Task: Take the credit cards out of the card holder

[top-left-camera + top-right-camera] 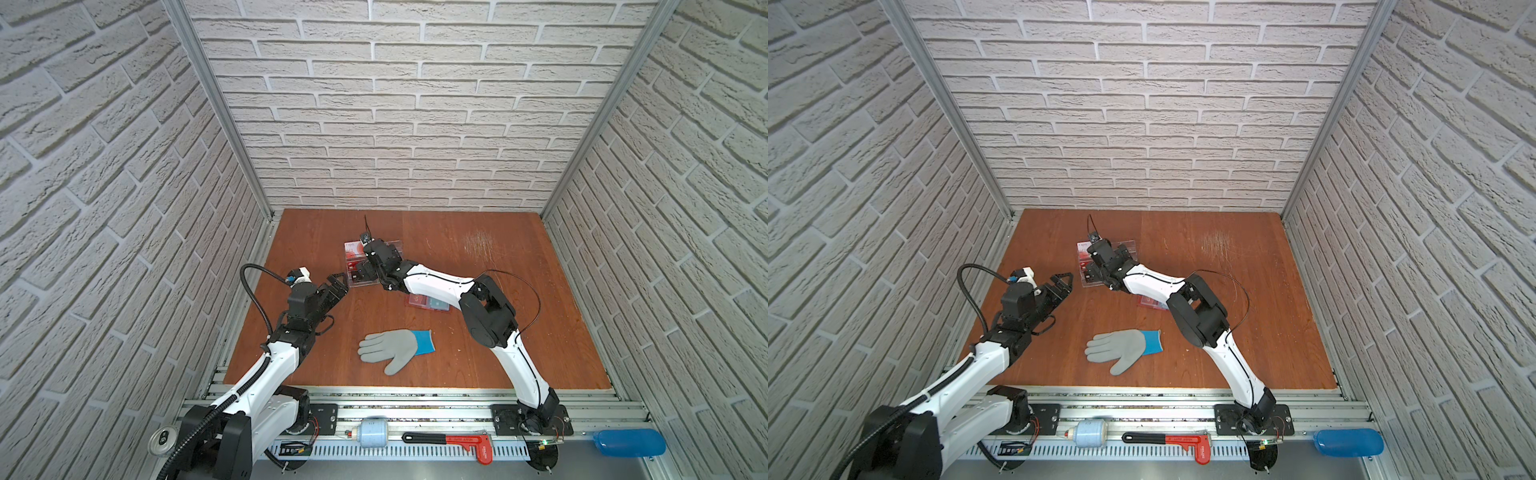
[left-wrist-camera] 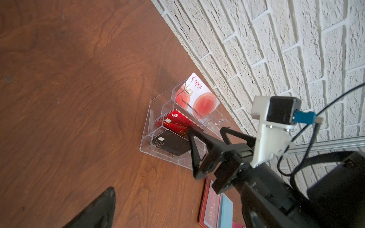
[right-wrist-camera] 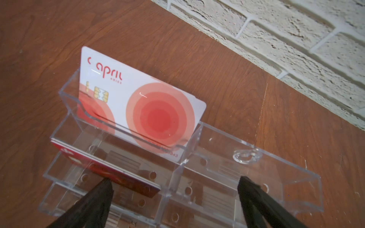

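White brick-pattern walls close in a red-brown wooden bench. Along the metal rail in front of its near edge lie a can, a pale cylinder and a red-handled tool. Just inside the near edge, about midway, a grey glove with a blue cuff lies flat. Farther in, about the middle of the bench, the card holder lies open, partly under the right forearm. Its clear sleeves hold a red card and beside it a light blue card. Toward the left edge the left gripper hangs above bare wood, jaws wide apart, holding nothing. Beyond, left of centre and nearer the far edge, stands a clear acrylic stand with 3 tiers: a black card lowest, a dark red card in the middle, a white card with red circles at the top. The right gripper is over the stand, its 2 fingers spread wide and empty; 1 fingertip is at the dark red card's edge, contact unclear.
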`<act>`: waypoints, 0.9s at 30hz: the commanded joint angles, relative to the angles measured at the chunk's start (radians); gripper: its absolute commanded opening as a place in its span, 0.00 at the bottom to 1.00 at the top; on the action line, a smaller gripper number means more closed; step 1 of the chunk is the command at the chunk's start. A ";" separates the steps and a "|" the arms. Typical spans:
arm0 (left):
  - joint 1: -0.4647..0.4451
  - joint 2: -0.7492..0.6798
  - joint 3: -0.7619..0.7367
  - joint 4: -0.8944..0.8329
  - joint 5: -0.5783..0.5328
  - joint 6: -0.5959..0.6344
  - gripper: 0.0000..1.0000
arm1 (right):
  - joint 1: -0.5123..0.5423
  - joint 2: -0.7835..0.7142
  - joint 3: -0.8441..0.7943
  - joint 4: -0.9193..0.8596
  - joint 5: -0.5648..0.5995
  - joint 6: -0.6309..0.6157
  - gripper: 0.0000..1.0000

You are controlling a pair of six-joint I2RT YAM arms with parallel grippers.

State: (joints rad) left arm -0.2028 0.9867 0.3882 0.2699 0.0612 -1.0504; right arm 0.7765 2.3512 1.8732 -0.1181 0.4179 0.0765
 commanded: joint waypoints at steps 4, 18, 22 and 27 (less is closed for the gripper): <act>0.009 0.007 -0.009 0.079 0.029 0.018 0.98 | 0.003 0.015 0.033 -0.005 0.045 0.037 1.00; 0.009 0.032 -0.006 0.095 0.084 0.036 0.98 | 0.005 -0.142 -0.139 0.084 0.000 0.054 1.00; 0.008 0.030 0.000 0.104 0.103 0.046 0.98 | 0.003 -0.271 -0.278 0.127 0.010 0.071 1.00; -0.011 0.059 0.041 0.101 0.117 0.073 0.98 | -0.004 -0.434 -0.424 0.112 0.070 0.114 1.00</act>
State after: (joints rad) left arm -0.2039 1.0264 0.3916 0.3153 0.1612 -1.0180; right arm 0.7761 2.0346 1.5002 -0.0559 0.4347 0.1410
